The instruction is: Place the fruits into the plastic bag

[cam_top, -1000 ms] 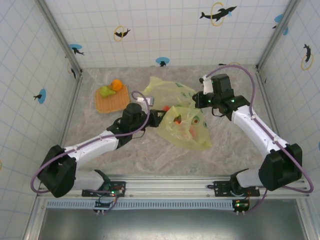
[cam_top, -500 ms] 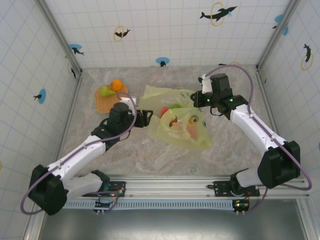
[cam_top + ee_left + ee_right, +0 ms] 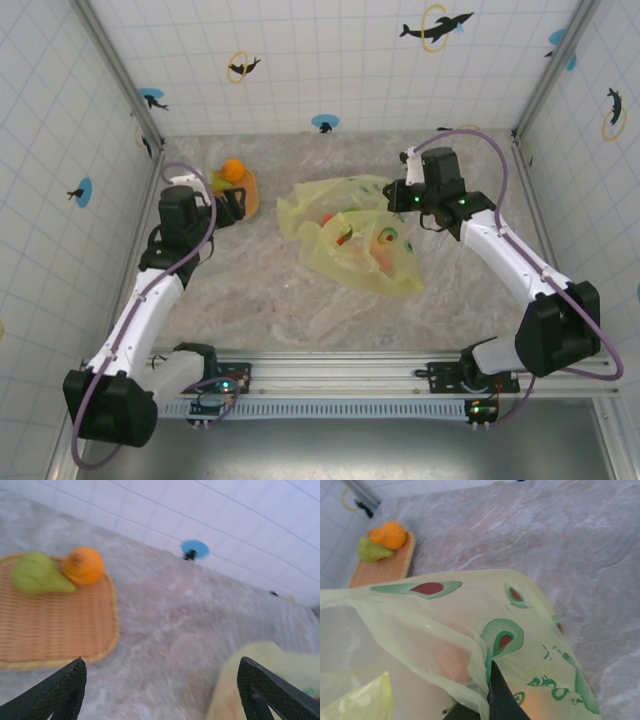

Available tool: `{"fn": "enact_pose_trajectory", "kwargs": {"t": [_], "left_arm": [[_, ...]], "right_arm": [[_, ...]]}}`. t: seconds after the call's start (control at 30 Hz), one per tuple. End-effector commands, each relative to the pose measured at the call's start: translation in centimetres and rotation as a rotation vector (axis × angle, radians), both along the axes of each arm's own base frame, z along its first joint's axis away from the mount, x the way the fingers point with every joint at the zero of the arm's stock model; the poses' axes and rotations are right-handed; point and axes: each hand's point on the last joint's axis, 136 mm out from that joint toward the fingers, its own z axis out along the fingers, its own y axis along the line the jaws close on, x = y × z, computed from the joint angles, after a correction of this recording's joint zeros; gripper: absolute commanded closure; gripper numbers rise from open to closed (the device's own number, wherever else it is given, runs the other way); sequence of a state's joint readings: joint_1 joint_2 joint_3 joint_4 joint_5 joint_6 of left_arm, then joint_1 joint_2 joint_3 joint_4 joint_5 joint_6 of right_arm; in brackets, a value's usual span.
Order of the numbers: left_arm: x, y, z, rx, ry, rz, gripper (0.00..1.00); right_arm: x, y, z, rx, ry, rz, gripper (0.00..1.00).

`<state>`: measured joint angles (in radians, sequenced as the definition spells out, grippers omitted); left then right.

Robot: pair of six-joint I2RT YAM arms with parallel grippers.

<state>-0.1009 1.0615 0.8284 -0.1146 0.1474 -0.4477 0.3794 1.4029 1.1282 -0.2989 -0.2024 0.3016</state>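
The yellow-green plastic bag [image 3: 355, 235] printed with avocados lies mid-table, with several fruits showing through it, one of them reddish [image 3: 385, 240]. My right gripper [image 3: 400, 195] is shut on the bag's upper edge [image 3: 487, 667] and holds it up. An orange fruit [image 3: 233, 169] and a green pear-shaped fruit [image 3: 215, 181] rest on the woven tray [image 3: 250, 195] at the back left. My left gripper [image 3: 233, 203] hangs open by the tray, its fingertips [image 3: 67, 687] wide apart with nothing between them. The left wrist view is blurred.
Tiled walls with dolphin stickers close in the table on three sides. A blue sticker [image 3: 194, 549] sits low on the back wall. Bare marble lies between the tray and the bag, and in front of the bag.
My left arm has drawn out of the bag's mouth and swung left and back to the tray, gripper open. The bag has slumped a little. The right arm holds still.
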Motion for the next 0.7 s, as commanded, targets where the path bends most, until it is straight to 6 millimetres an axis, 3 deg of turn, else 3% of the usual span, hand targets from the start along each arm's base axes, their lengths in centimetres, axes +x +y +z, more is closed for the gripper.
{"fn": "enact_pose_trajectory", "kwargs": {"t": [0.0, 0.1, 0.23, 0.3, 0.37, 0.67], "left_arm": [[2.7, 3.1, -0.2, -0.027, 0.006, 0.139, 0.20], [4.6, 5.1, -2.0, -0.011, 0.059, 0.212, 0.20], [6.6, 7.5, -4.8, 0.069, 0.126, 0.300, 0.19], [7.2, 8.2, -7.2, 0.119, 0.183, 0.323, 0.19], [9.0, 8.9, -7.8, 0.165, 0.206, 0.340, 0.18], [13.8, 11.1, -13.5, 0.287, 0.364, 0.359, 0.14]], "right_arm": [[1.4, -2.9, -2.2, -0.076, 0.025, -0.120, 1.00], [1.7, -3.4, -3.3, -0.057, 0.050, -0.116, 1.00], [1.4, -2.6, -4.4, -0.002, 0.085, -0.066, 1.00], [1.4, -2.4, -4.8, 0.021, 0.100, -0.053, 1.00], [1.4, -2.3, -5.3, 0.031, 0.115, -0.047, 1.00], [1.4, -2.0, -4.7, 0.049, 0.108, -0.031, 1.00]]}}
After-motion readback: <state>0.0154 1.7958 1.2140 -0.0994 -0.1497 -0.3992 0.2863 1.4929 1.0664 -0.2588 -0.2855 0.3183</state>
